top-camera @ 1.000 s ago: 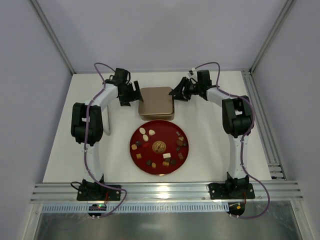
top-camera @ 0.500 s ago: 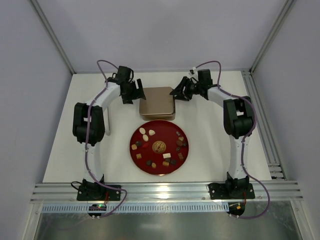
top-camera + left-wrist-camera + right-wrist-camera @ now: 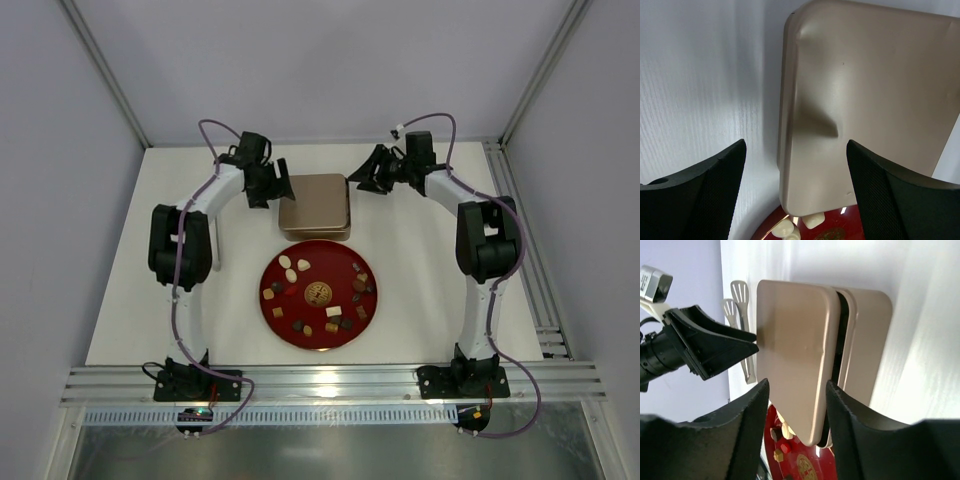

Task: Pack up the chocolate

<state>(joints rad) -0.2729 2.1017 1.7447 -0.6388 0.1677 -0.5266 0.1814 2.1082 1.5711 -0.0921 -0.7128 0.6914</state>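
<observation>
Both arms at the tin, chocolates on the plate

Top view: gold tin (image 3: 314, 205) at the far side of the tabletop (image 3: 420, 270), touching the red plate (image 3: 318, 293), which carries loose chocolates (image 3: 294, 266). Left gripper (image 3: 280, 185) sits at the tin's left edge, right gripper (image 3: 358, 182) off its right corner — neither holds anything.
Left wrist: jaws apart, lid (image 3: 865, 95) between them, untouched by either; plate rim just below.
Right wrist: jaws apart; lid sits skewed on the base (image 3: 867, 347), gap showing — could be coming off or going on. Tongs (image 3: 742, 330) lie beyond the tin, near the left gripper.
Next move needs the lid's state settled; the plate crowds the tin's near edge.
</observation>
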